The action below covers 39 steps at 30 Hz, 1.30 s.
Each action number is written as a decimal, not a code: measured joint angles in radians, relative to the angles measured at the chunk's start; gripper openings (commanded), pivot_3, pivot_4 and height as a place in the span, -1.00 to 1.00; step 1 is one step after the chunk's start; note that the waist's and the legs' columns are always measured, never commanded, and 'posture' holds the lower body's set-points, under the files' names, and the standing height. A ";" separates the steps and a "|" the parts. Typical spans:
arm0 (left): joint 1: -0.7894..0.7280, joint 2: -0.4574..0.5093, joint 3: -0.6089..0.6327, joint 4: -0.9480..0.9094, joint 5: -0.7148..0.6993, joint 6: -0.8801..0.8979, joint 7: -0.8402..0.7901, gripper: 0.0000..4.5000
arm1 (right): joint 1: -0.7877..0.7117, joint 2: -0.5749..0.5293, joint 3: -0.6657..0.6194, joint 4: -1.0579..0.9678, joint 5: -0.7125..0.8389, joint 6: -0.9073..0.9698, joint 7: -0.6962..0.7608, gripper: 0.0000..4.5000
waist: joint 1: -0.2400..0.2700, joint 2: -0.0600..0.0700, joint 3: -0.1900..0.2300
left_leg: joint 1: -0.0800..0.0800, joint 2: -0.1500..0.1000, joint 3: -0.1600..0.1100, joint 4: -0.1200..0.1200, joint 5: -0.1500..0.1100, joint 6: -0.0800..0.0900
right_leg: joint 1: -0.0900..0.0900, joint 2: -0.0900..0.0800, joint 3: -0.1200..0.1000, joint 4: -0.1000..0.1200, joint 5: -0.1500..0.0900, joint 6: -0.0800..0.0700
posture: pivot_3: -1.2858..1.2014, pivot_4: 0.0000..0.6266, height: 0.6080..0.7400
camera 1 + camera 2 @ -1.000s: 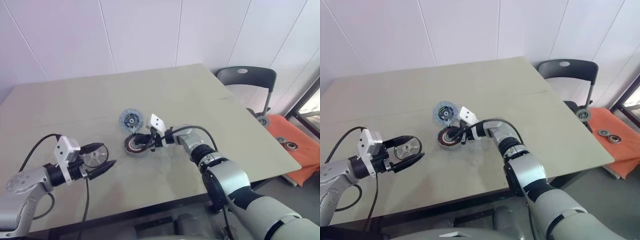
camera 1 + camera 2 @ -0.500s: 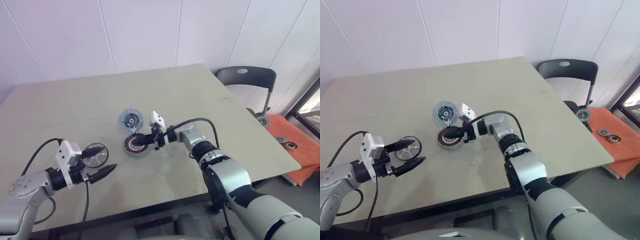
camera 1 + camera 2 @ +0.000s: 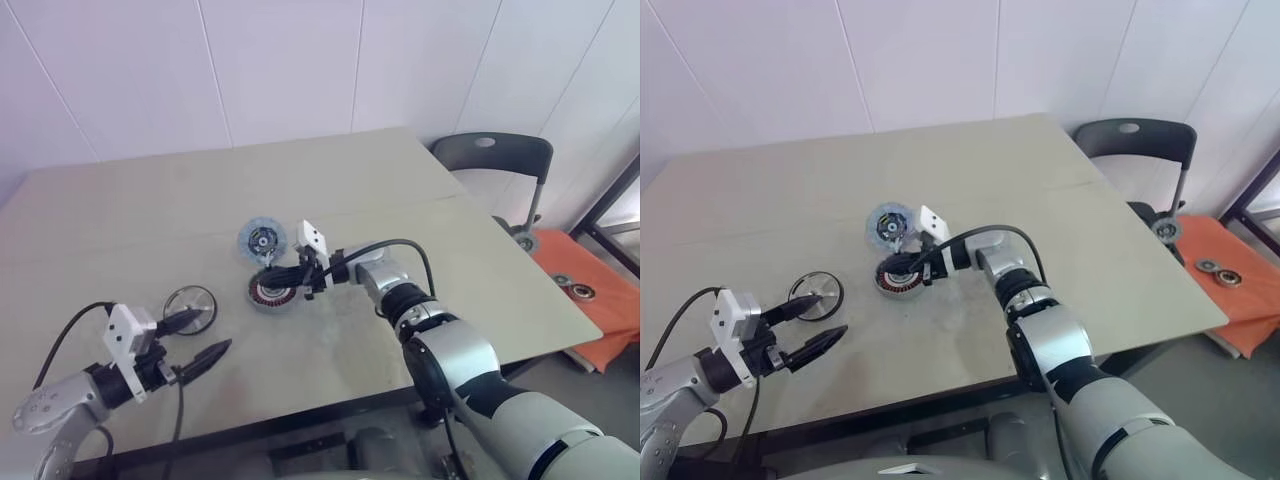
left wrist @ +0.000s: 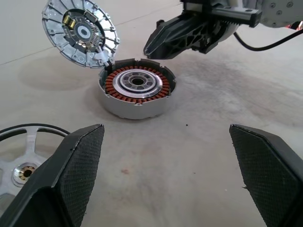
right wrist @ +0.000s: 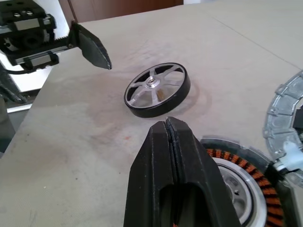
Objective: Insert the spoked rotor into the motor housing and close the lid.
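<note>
Nearest the camera, at about 7 o'clock on the table, the left gripper hangs just over the surface with its two black fingers spread wide and nothing between them. One fingertip sits right by the near rim of the rotor, but it isn't wrapped around it, and I can't tell if it's actually touching.

The rotor lies flat on the table just past that gripper, dark rim up, silver spokes and hub showing clearly in the right wrist view. It's well apart from the other two parts, off toward 9 o'clock from them.

Going further in, near the table's middle, the housing sits flat with its copper windings facing up and the silver centre open, so there's no rotor in it and no cover on it.

The right gripper reaches in from 3 o'clock and points across the top of the housing. Its fingers are pressed fully together and hold nothing; the tip is over the housing's far edge, and I can't say whether it rests on it or just hovers.

Just beyond the housing, at 12 o'clock from it, is the lid. From the left wrist view it's touching or nearly touching the housing's far rim.

Way off past the table at 2 o'clock there's a dark chair.
</note>
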 measured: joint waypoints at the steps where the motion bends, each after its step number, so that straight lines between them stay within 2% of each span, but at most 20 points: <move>1: 0.021 -0.006 0.010 -0.016 -0.003 0.001 0.009 1.00 | 0.001 0.000 0.000 0.000 0.000 0.000 -0.001 -0.99 | 0.000 0.000 0.000 | 0.000 0.000 0.000 0.000 0.000 0.000 | 0.000 0.000 0.000 0.000 0.000 0.000 | 0.03 -1.00 1.00; 9: 0.158 -0.138 0.114 -0.146 -0.140 0.011 0.109 1.00 | 0.007 -0.001 0.014 0.000 -0.004 0.000 -0.011 -0.99 | 0.000 -0.001 0.001 | 0.000 0.000 0.000 0.000 0.000 0.000 | -0.001 0.000 0.000 0.000 -0.001 -0.002 | 0.03 -1.00 1.00; 15: 0.220 -0.200 0.172 -0.122 -0.241 0.034 0.169 1.00 | 0.006 0.009 0.015 0.000 -0.002 0.002 -0.001 -0.99 | -0.002 -0.003 0.001 | 0.000 0.000 0.000 0.000 0.000 0.000 | -0.001 0.000 0.000 0.000 -0.001 -0.002 | 0.03 -1.00 1.00; 21: 0.318 -0.227 0.161 -0.034 -0.224 0.037 0.163 1.00 | 0.007 0.002 0.018 -0.004 -0.001 0.000 0.059 -0.99 | -0.002 -0.004 0.002 | -0.001 0.000 0.000 0.000 0.000 0.000 | -0.002 0.000 0.000 -0.001 -0.003 -0.004 | 0.03 -1.00 1.00; 27: 0.303 -0.230 0.164 -0.004 -0.223 0.028 0.157 1.00 | 0.007 -0.039 0.013 -0.033 0.020 -0.087 0.149 -0.99 | -0.002 -0.007 0.004 | -0.001 0.000 0.000 0.000 0.000 0.000 | -0.002 0.000 0.000 -0.001 -0.003 -0.005 | 0.03 -1.00 1.00; 39: 0.165 -0.162 0.159 0.087 -0.193 0.037 0.156 1.00 | 0.020 -0.150 -0.006 -0.030 0.028 -0.241 0.167 -0.99 | 0.001 -0.008 0.003 | -0.002 0.000 0.000 0.000 0.000 0.000 | -0.002 0.000 0.000 -0.001 -0.003 -0.005 | 0.03 -1.00 1.00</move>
